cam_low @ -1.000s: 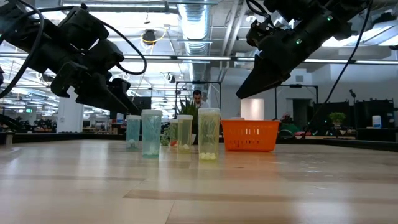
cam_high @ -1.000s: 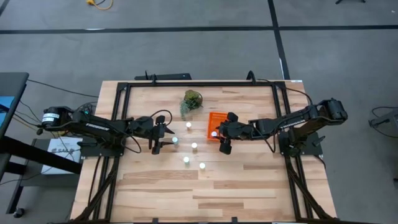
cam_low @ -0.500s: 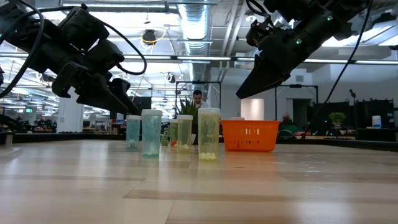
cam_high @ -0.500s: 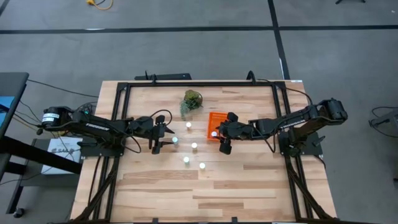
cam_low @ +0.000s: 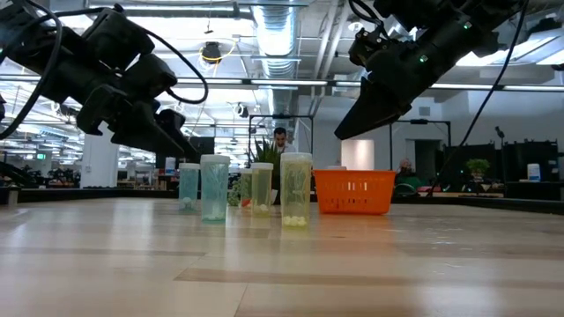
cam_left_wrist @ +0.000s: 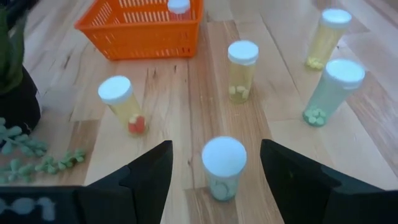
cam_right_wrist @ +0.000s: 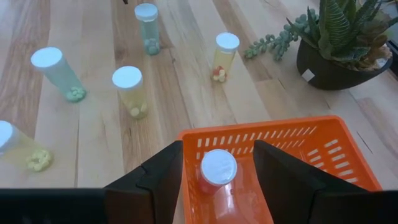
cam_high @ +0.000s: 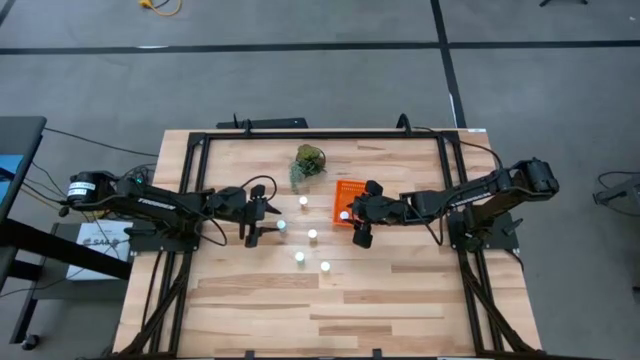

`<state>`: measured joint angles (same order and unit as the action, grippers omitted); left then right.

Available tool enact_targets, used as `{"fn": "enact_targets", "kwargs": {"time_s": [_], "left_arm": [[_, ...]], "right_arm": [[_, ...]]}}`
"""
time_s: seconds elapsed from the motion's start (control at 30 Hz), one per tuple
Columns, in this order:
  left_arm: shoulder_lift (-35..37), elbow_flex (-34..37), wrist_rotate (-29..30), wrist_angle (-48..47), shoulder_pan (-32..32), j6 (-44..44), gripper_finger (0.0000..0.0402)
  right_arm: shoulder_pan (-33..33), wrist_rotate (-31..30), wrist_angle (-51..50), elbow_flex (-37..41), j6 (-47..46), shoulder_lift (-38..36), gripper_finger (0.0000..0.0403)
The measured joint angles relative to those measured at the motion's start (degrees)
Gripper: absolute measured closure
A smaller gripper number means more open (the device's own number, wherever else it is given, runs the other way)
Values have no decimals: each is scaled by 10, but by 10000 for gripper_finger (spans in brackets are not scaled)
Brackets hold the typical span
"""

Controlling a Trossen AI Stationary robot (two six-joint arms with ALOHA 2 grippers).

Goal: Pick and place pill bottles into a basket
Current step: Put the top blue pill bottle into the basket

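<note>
Left gripper (cam_high: 268, 226): over the table's left-centre; fingers (cam_left_wrist: 143, 177) spread wide, nothing between the pads. One bottle (cam_left_wrist: 224, 167) stands upright on the wood in the gap ahead of them, untouched.
Right gripper (cam_high: 357, 214): above the basket's front-left part; fingers (cam_right_wrist: 161, 171) apart to either side of a bottle (cam_right_wrist: 218, 169) that stands inside the basket. From the wrist view it cannot be told whether the pads touch it.
Basket (cam_high: 340, 192): orange, perforated, on the table right of centre, just beside the plant. Holds one white-capped bottle (cam_high: 344, 214).
Loose bottles: five on the table left of the basket, all upright, each apart from the others.
Bottle 1 (cam_high: 303, 201): yellowish, nearest the plant.
Bottle 2 (cam_high: 282, 224): just off the left fingertips.
Bottle 3 (cam_high: 312, 235): centre of the group.
Bottle 4 (cam_high: 299, 257): nearer the front edge.
Bottle 5 (cam_high: 325, 266): nearest the front edge.
Plant (cam_high: 308, 164): green, in a dark pot, at the basket's far-left corner; trailing stems lie on the wood.
Table (cam_high: 380, 300): light wood planks, black frame around the working area.
Background: a person (cam_low: 279, 138) shows in the low view, far behind the bottles.
</note>
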<state>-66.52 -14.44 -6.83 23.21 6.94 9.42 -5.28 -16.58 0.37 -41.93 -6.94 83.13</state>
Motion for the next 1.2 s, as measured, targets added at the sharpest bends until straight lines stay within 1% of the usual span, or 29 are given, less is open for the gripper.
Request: {"fn": "enact_targets", "kwargs": {"time_s": [0.13, 0.27, 0.53, 0.67, 0.9, 1.2], "left_arm": [[-1, 0, -1, 0, 0, -2, 168], [-18, 0, -4, 2, 0, -6, 168], [-96, -2, -2, 63, 0, 1, 168], [-123, -18, 9, 68, 0, 12, 168], [-174, -46, 10, 68, 0, 14, 168], [-182, -49, -5, 62, 0, 14, 168]], "right_arm": [[0, 0, 0, 0, 0, 0, 215], [0, 0, 0, 0, 0, 0, 213], [0, 0, 0, 0, 0, 0, 215], [0, 0, 0, 0, 0, 0, 213], [0, 0, -1, 0, 0, 0, 216], [0, 0, -2, 0, 0, 0, 215]]}}
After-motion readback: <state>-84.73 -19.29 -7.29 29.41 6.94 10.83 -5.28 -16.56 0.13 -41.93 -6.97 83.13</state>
